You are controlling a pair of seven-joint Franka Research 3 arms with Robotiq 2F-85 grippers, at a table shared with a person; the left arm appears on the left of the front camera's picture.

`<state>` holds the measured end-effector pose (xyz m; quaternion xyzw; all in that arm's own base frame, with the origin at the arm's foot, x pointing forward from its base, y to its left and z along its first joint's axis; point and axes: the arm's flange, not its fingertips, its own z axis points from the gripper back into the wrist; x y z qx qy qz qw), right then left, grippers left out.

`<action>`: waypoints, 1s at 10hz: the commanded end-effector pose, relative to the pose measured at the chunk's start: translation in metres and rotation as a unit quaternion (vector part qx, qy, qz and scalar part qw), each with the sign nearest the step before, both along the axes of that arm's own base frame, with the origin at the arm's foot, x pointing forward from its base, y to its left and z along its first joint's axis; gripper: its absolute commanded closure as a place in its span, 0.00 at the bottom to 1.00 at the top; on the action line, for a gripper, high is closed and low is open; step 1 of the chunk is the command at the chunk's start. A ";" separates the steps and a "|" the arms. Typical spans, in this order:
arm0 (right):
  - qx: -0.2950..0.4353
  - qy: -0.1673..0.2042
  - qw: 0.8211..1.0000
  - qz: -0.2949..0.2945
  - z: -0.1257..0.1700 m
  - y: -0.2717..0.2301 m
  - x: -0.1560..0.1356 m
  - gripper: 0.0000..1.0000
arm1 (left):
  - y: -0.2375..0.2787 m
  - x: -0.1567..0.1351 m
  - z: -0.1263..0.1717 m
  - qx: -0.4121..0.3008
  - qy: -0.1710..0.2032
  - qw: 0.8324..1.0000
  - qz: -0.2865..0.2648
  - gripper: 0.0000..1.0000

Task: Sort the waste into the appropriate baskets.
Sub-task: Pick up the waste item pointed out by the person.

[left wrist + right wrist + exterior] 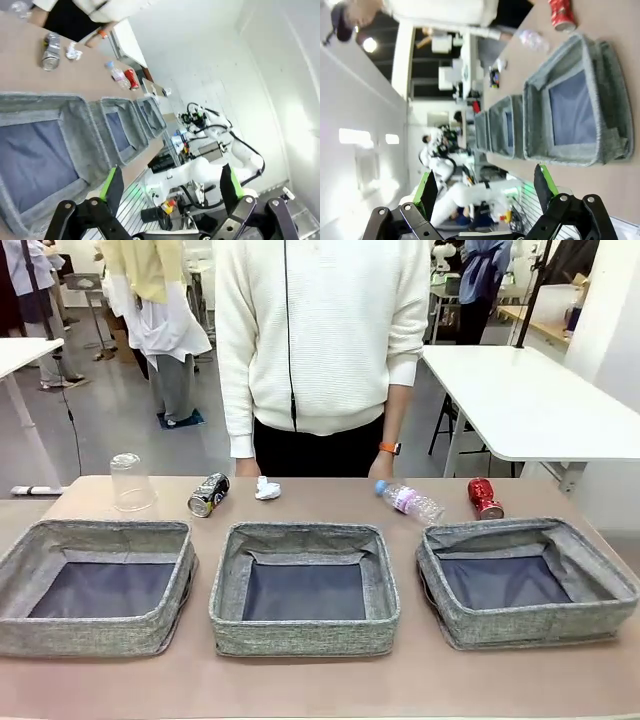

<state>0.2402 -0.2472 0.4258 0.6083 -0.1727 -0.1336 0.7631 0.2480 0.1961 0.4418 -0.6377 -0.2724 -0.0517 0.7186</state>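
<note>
Waste sits in a row on the far side of the table (320, 685), behind the baskets, every piece outside them. Front view, L to R: clear plastic cup (131, 482) upside down, black-silver can (208, 495) on its side, small crumpled white paper ball (267, 488), clear plastic bottle (410, 502) on its side w/ blue cap, red can (485, 498). A person (320, 340) stands just behind, orange band (389, 448) on one wrist. Nearer the robot, side by side: left basket (100, 532), middle basket (300, 534), right basket (520, 532).

Wrist views add the hands. Left hand (171, 185): fingers (111, 181) spread wide, gripping nothing. The left basket is closest to it, just past one fingertip. The other two trail off beyond. The black-silver can, paper ball, bottle and red can lie well beyond the fingertips, past the baskets.

Right hand (485, 185): also spread wide, gripping nothing. The right basket is closest, just ahead of its fingertips, w/ the other two farther along. The red can and a blurred bottle lie just past that basket's far wall.
</note>
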 end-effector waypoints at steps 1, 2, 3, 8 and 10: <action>-0.033 -0.039 0.998 0.039 0.027 0.026 -0.005 0.00 | -0.012 0.004 0.023 0.013 -0.038 0.999 -0.027 0.00; -0.033 -0.039 0.998 0.039 0.027 0.026 -0.005 0.00 | -0.012 0.004 0.023 0.013 -0.038 0.999 -0.027 0.00; -0.033 -0.039 0.998 0.039 0.027 0.026 -0.005 0.00 | -0.012 0.004 0.023 0.013 -0.038 0.999 -0.027 0.00; -0.033 -0.039 0.998 0.039 0.027 0.026 -0.005 0.00 | -0.012 0.004 0.023 0.013 -0.038 0.999 -0.027 0.00; -0.033 -0.039 0.998 0.039 0.027 0.026 -0.005 0.00 | -0.012 0.004 0.023 0.013 -0.038 0.999 -0.027 0.00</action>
